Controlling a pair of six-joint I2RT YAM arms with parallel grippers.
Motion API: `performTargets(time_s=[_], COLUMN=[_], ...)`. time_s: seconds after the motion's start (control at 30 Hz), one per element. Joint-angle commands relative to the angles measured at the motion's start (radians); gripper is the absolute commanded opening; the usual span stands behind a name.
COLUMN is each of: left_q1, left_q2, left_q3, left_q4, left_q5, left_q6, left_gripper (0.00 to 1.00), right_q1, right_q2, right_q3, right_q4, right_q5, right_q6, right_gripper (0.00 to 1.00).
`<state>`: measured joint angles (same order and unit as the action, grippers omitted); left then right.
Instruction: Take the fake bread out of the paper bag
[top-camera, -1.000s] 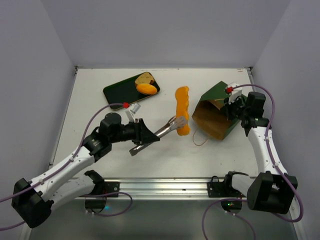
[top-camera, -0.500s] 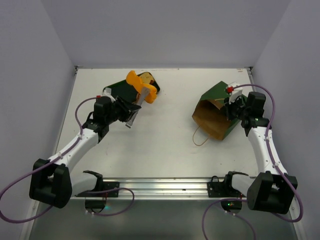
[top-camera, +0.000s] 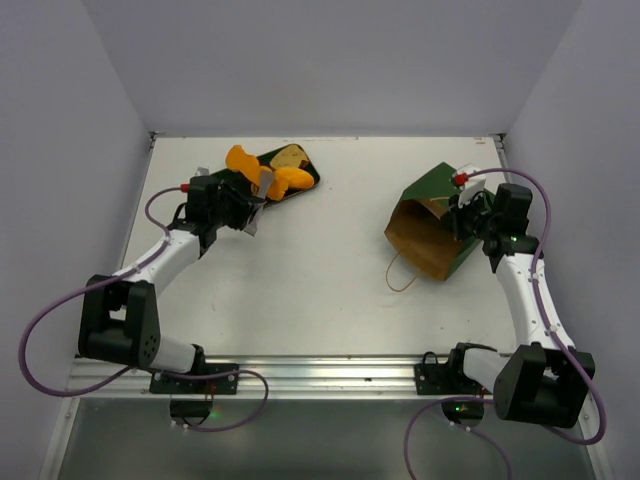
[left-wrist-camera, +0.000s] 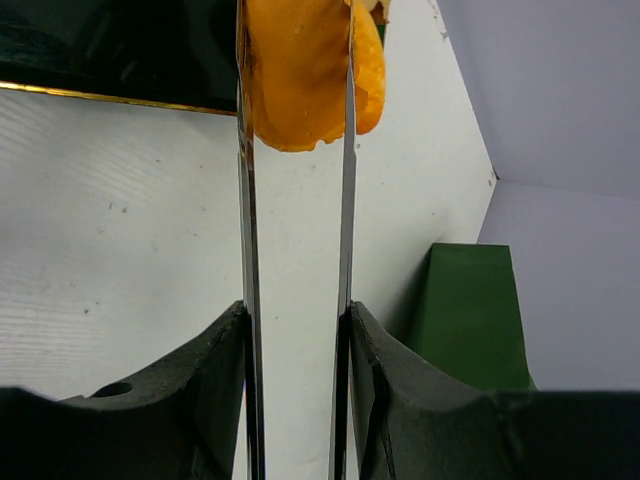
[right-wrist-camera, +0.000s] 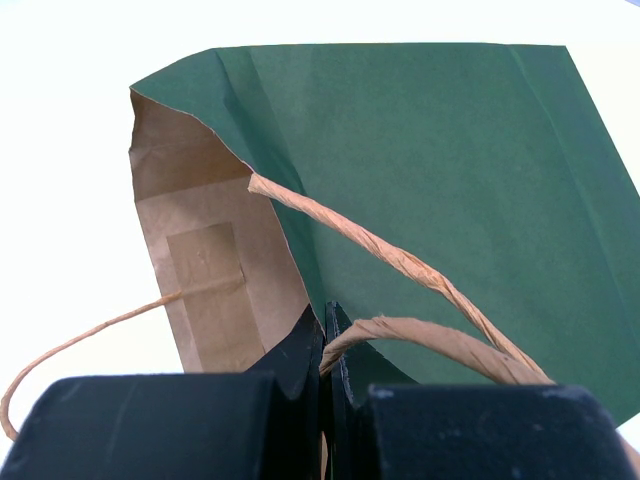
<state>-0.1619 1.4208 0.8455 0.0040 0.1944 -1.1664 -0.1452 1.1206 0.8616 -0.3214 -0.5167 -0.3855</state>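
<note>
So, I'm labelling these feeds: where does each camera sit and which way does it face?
Top external: above and behind the robot, looking down on the table; left arm and right arm show whole.
Left wrist: on the left gripper, looking along its fingers, which squeeze metal tongs holding the orange twist near the green tray.
Right wrist: on the right gripper, looking along its shut fingers at the paper bag they pinch.
Shared: top and left wrist both show the twist; all three show the bag.

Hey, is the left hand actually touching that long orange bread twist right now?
Not directly. The left wrist view shows the long orange twist held between the tips of metal tongs, which the fingers of the left hand squeeze.
</note>
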Motion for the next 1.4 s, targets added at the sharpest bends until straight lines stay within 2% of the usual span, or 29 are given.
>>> performTargets(time_s=[0.0, 0.6, 1.13, 1.37], left_q1=[0.016, 0.028, 0.028, 0.028], left_q2=[0.020, 0.122, 0.095, 0.078], left_q3=[0.041, 0.090, 0.083, 0.083], left_q4=[0.021, 0.010, 0.004, 0.001], left_q5=[0.022, 0.060, 0.080, 0.082], left_q6=[0.057, 0.088, 0.086, 0.085], left_gripper=[0.00, 0.01, 0.35, 0.41], right_q1=[-0.005, -0.007, -0.010, -0.010], right_q2=[-0.022, -0.022, -0.024, -0.025], right_q3=[-0.003, -0.003, -0.006, -0.004], right_q4=[0.035, 0.035, 0.035, 0.035], right_q5=[-0.025, -0.029, -0.037, -0.037], right_q6=[0.011, 0.011, 0.010, 0.011], right_gripper=[0.00, 0.00, 0.00, 0.00])
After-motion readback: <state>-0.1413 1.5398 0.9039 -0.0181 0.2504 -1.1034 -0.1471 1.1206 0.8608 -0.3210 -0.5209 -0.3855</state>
